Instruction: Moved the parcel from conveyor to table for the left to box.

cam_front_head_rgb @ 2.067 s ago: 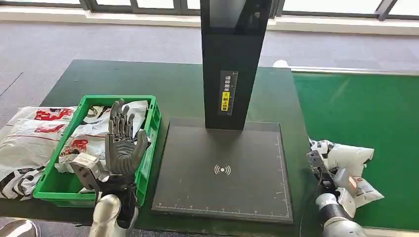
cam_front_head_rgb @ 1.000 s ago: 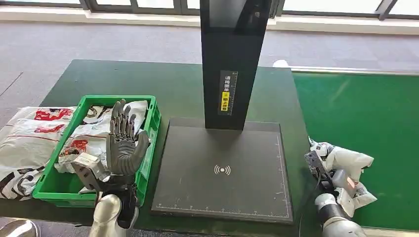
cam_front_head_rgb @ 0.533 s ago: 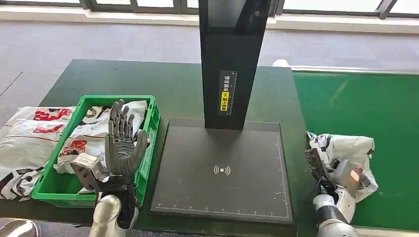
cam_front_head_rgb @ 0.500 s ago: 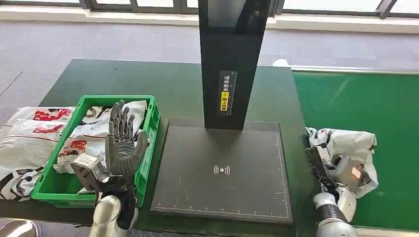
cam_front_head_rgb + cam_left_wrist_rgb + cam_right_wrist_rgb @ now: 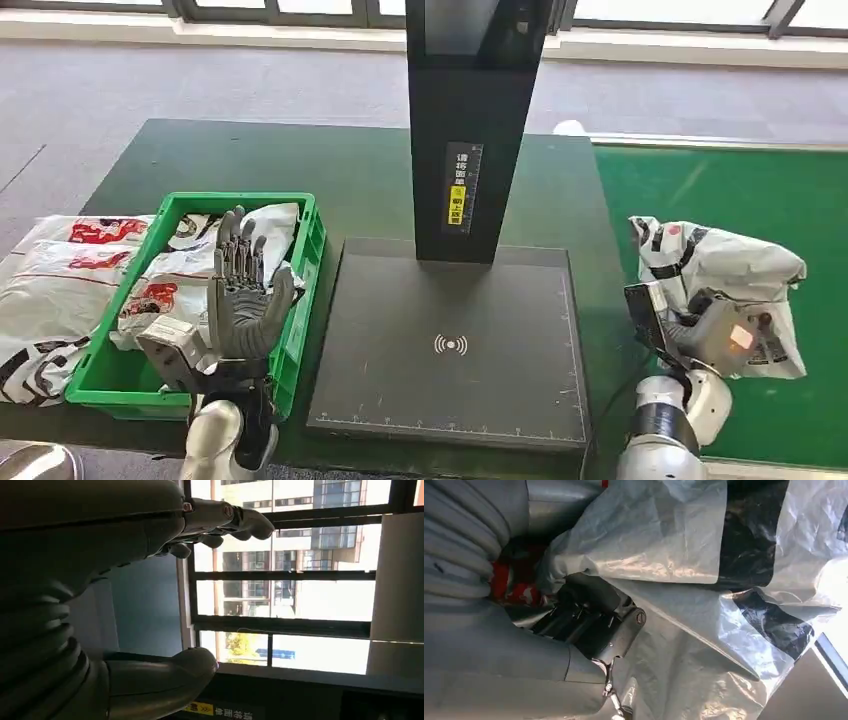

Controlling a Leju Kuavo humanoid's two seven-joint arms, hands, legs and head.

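Observation:
A white plastic parcel (image 5: pixel 725 275) with black and red print hangs above the green conveyor belt (image 5: pixel 740 200) at the right. My right hand (image 5: pixel 712 335) grips its near side from below. In the right wrist view the crinkled parcel (image 5: pixel 704 605) wraps over my dark fingers (image 5: pixel 589 620). My left hand (image 5: pixel 243 290) stands upright with fingers spread, holding nothing, at the near right corner of the green crate (image 5: pixel 300 330). In the left wrist view its fingers (image 5: pixel 225 520) and thumb (image 5: pixel 165 675) are apart against the windows.
A black scanner plate (image 5: pixel 450 345) with a tall black post (image 5: pixel 470 120) fills the middle of the dark green table (image 5: pixel 250 160). The green crate holds white printed parcels (image 5: pixel 180 270). More such parcels (image 5: pixel 50 290) lie on the table left of the crate.
My right hand has lifted the parcel up off the belt; it now hangs higher and more spread out. My left hand has barely moved.

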